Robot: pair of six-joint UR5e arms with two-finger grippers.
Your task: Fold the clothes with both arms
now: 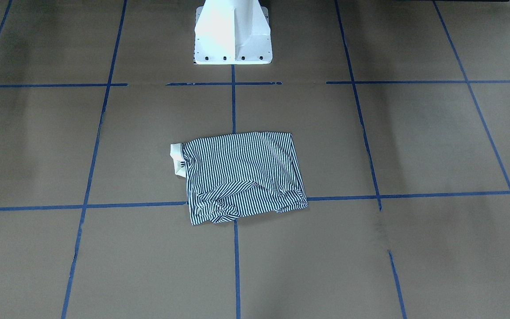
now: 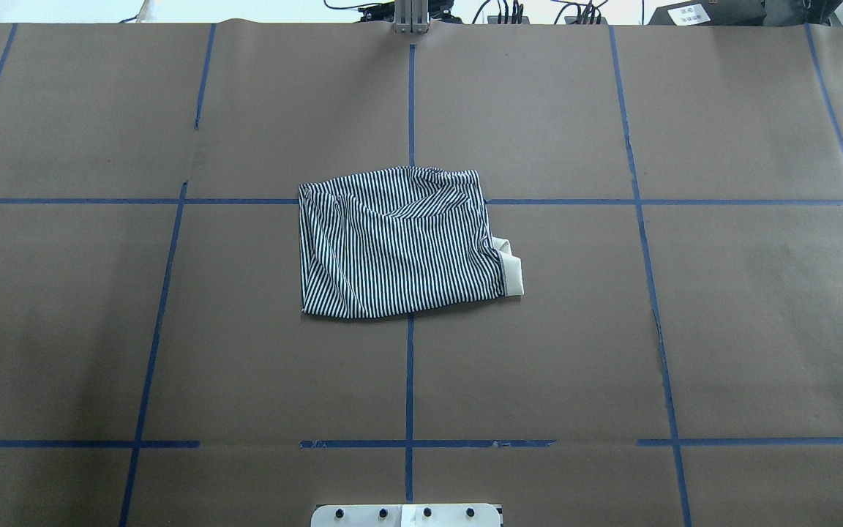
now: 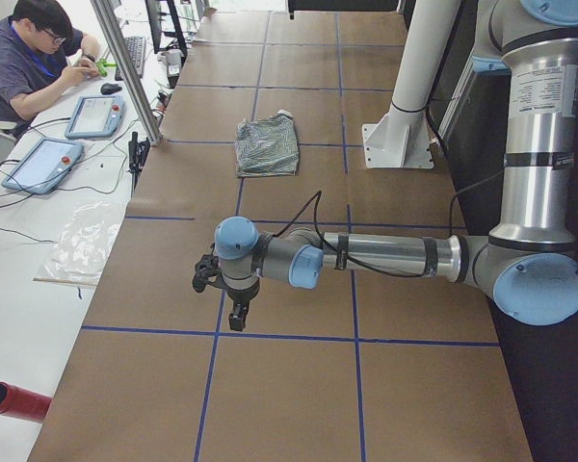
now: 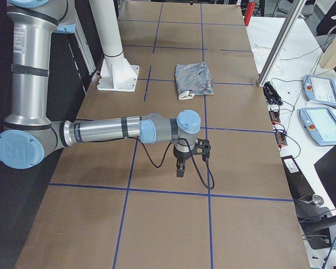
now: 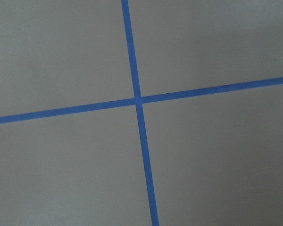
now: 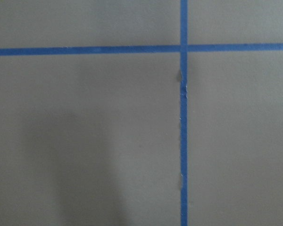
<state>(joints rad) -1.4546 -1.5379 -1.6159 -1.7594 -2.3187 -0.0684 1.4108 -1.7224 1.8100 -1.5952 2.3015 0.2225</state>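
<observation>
The grey metal left arm (image 3: 385, 255) with light blue joint caps reaches out low over the brown paper table (image 2: 63, 329), which is marked with blue tape lines (image 2: 410, 366). Its black left gripper (image 3: 237, 320) points down over bare paper, and I cannot tell if its fingers are apart or together. In the middle of the table lies the navy-and-white striped polo shirt (image 2: 399, 245), folded into a small bumpy block, well apart from both grippers. Its cream collar (image 2: 511, 271) pokes out on the robot's right side. The grey metal right arm (image 4: 101, 131) reaches out low too. Its black right gripper (image 4: 180, 171) points down over bare paper, and I cannot tell how its fingers are set either.
</observation>
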